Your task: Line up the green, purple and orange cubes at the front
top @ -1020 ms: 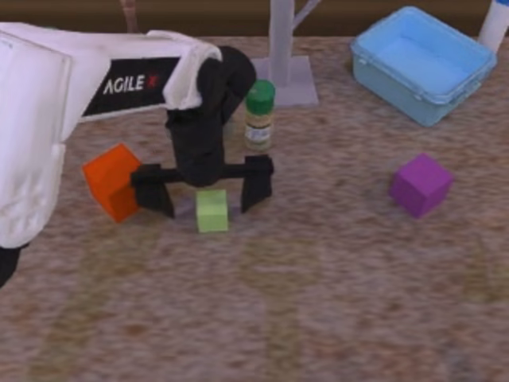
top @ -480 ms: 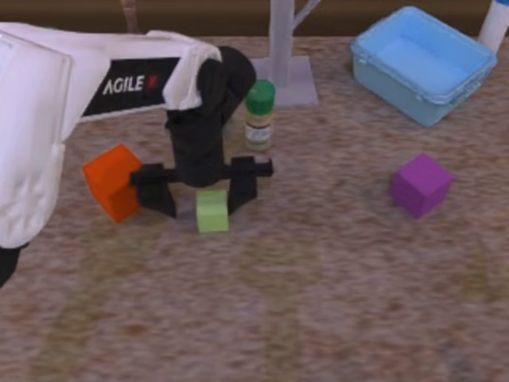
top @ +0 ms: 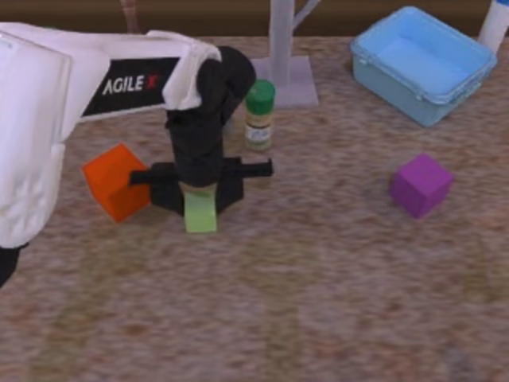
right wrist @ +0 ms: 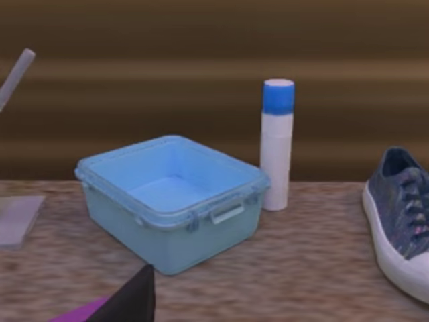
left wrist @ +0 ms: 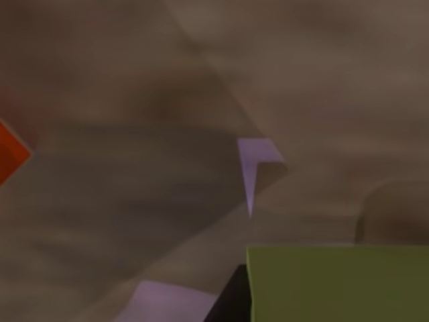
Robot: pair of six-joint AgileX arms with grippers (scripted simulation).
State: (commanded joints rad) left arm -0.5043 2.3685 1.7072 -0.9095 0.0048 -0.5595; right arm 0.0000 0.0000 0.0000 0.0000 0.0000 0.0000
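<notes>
My left gripper is shut on the small green cube, its black fingers pressed against both sides, left of the table's middle. In the left wrist view the green cube fills the near corner beside one black finger. The large orange cube sits just left of the gripper, apart from it, and its corner shows as the orange cube. The purple cube rests alone at the right. My right arm is outside the top view; its wrist view shows only one dark fingertip.
A green-capped spice jar stands right behind the left gripper. A grey stand is behind that. The pale blue tub sits at the back right, with a blue-capped white bottle and a sneaker near it.
The left gripper's fingers have closed from wide apart onto the green cube. The cube has shifted slightly left and now sits a little askew.
</notes>
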